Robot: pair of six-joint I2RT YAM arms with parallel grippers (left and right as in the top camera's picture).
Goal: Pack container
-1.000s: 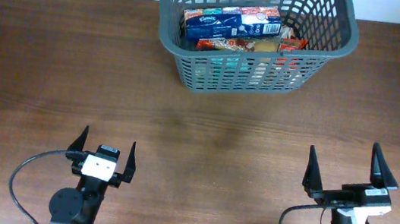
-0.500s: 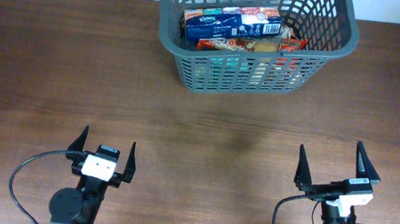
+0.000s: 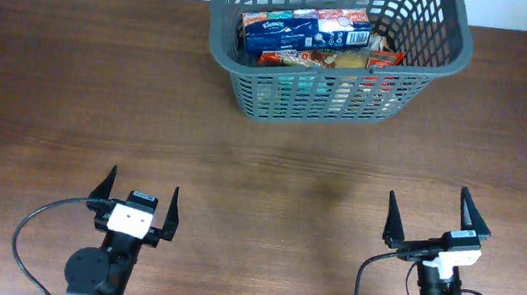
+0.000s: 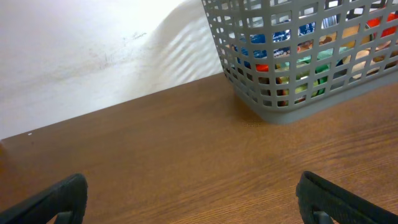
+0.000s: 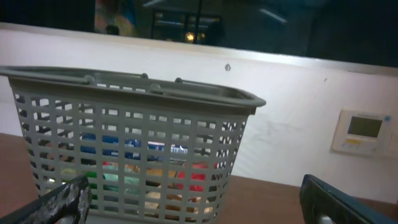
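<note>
- The container stands at the far edge of the tabletop, straight ahead of both arms and well apart from each. Its far rim is cut off in the overhead view.
- What shows of it runs side to side, so its long front wall faces the two arms. A blue box lies along the same line inside, on top of red and orange packets.
- From the right pincer the container lies forward and a little to the left. The jaws stand wide with nothing between them.
- From the left pincer it lies forward and further off to the right. These jaws are also spread wide and empty.
- The right arm looks the nearer of the two, so any reach into the container would be shorter from that side.
- No loose item shows on the tabletop between the arms and the container, so the packing seems done or nearly so.
</note>
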